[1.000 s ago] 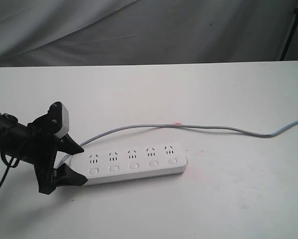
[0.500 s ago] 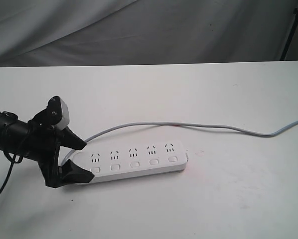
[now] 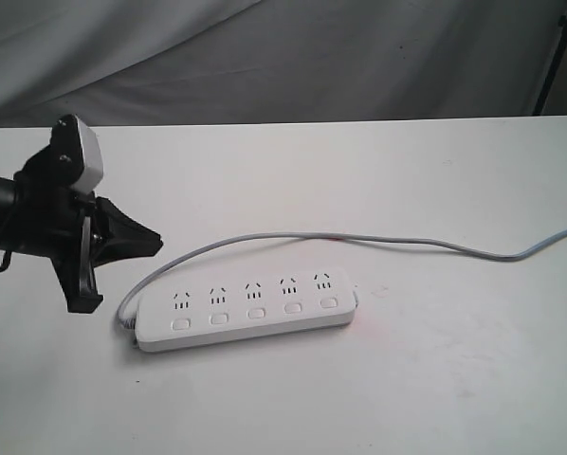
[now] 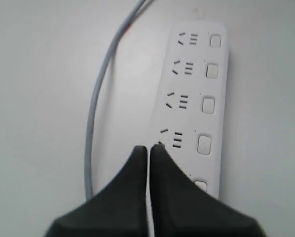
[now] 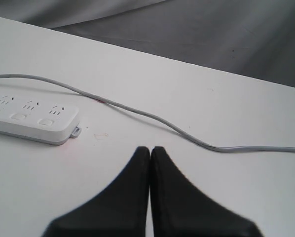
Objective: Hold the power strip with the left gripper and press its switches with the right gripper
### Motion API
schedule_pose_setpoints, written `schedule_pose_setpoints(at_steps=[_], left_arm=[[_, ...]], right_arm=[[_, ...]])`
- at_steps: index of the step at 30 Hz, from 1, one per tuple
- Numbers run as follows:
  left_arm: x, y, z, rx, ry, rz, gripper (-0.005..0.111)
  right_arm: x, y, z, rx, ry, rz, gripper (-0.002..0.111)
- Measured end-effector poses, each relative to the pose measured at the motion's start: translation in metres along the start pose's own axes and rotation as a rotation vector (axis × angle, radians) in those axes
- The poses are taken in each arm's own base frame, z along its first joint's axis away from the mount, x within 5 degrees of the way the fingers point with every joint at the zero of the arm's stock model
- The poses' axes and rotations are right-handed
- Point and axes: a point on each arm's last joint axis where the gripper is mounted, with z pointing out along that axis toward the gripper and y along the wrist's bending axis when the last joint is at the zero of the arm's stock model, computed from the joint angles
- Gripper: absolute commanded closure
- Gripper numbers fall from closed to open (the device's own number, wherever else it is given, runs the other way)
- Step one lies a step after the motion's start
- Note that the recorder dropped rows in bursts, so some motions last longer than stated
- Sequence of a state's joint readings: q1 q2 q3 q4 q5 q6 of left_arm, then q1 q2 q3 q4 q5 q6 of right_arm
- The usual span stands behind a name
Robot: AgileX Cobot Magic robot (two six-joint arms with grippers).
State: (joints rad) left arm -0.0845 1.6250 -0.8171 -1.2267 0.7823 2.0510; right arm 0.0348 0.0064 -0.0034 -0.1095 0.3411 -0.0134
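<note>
Long white power strip (image 3: 236,327) (five switches (image 3: 256,313))

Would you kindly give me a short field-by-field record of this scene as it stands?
power strip: flat on the table, switches facing up, held by nothing
cord: grey, runs off rightward in the exterior view
left gripper: shut, empty, clear of the strip, by its cord end
right gripper: shut, empty, away from the strip
progress: strip no longer held
</note>
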Motion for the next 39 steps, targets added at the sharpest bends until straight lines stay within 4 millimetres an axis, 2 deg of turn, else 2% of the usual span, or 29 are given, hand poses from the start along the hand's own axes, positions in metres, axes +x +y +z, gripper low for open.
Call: schedule_pose_setpoints(at_steps=[7,16,20,25,30,39], left_arm=[[-0.031,-0.009,-0.035,-0.104,-0.071,0.002,0.107],[-0.061,-0.016,-0.079,-0.319,-0.217,-0.249,0.107],[-0.072,-0.022,-0.099,-0.409,-0.272,-0.273,0.107],[-0.084,-0.035,-0.121,-0.449,-0.365,-0.338,0.107],[-0.099,-0.05,-0.143,-0.443,-0.537,-0.46,0.107],[-0.111,-0.072,-0.169,-0.462,-0.642,-0.424,0.107]], right_arm=[[0.0,0.0,0.0,0.0,0.0,0.0,0.108],[0.0,0.0,0.0,0.0,0.0,0.0,0.108],[0.0,0.0,0.0,0.0,0.0,0.0,0.108],[0.0,0.0,0.0,0.0,0.0,0.0,0.108],[0.0,0.0,0.0,0.0,0.0,0.0,0.108],[0.0,0.0,0.0,0.0,0.0,0.0,0.108]])
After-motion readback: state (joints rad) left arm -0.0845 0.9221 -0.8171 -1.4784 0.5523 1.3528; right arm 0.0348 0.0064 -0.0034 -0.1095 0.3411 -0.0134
